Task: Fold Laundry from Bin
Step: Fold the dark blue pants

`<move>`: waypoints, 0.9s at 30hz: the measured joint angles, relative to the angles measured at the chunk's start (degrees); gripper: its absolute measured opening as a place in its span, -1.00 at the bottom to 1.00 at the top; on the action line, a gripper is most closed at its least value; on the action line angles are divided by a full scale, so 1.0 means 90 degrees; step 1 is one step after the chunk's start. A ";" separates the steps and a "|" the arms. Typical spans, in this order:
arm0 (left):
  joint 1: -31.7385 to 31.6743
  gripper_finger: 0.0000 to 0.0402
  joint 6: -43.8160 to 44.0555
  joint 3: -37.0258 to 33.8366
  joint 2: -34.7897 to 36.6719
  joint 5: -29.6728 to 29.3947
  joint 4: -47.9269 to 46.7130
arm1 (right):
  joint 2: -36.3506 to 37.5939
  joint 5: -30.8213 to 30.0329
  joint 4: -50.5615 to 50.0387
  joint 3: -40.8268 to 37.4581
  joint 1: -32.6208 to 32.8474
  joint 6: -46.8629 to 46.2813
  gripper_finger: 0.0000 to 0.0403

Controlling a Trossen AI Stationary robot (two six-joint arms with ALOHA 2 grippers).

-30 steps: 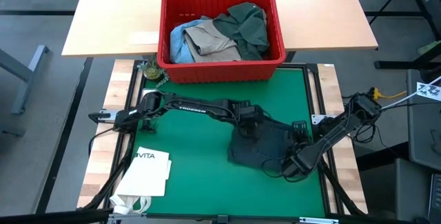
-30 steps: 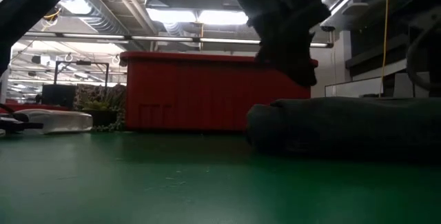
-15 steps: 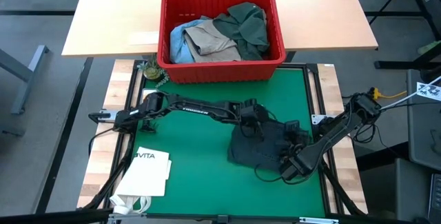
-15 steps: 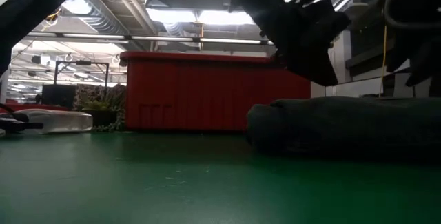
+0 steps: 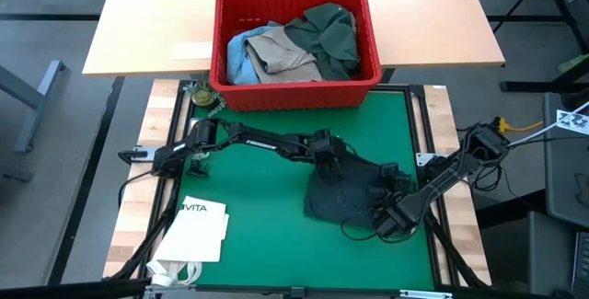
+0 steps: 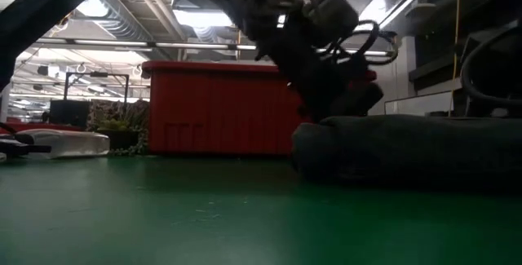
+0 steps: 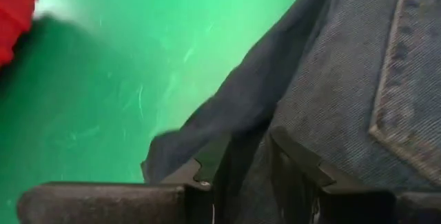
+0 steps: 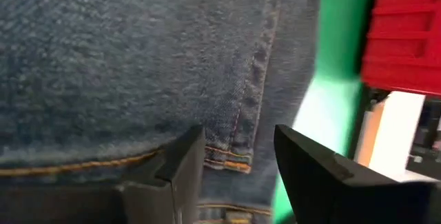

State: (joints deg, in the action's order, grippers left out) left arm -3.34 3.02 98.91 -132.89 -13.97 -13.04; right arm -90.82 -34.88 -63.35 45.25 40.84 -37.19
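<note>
Folding is under way: the dark jeans (image 5: 354,198) lie folded right of centre on the green mat (image 5: 258,179). The left end effector (image 7: 241,162) pinches their far-left edge; the right end effector (image 8: 234,158) straddles a hem, fingers apart. Next, I'd judge, adjust or fold them further

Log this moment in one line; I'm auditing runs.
dark trousers on green mat | left gripper pinching edge | right gripper at hem

floor: grey (image 5: 55,152) | furniture: pale wooden table (image 5: 147,23) beyond green mat (image 5: 258,189) | ceiling: bright strip lights (image 6: 236,19), pipes | plants, possibly, far left (image 6: 114,122)
</note>
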 joint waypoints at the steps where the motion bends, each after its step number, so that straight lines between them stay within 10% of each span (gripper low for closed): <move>1: -0.0017 -0.54 0.0055 -0.0118 0.0008 0.0002 0.0062 | 0.0007 0.0049 0.0213 -0.0100 0.0000 0.0000 -0.11; 12: -0.0069 -0.54 0.0339 -0.0318 0.0020 -0.0001 0.0047 | 0.0008 0.0261 0.0489 -0.0269 -0.0002 -0.0004 -0.11; 27: 0.0122 -0.54 0.0271 0.1425 0.0059 -0.0004 -0.1638 | -0.0012 0.0387 -0.1594 0.1603 0.0007 0.0202 -0.11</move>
State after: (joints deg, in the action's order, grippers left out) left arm -2.24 5.46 111.74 -132.35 -14.00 -27.78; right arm -90.93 -31.40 -77.69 59.68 40.91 -35.37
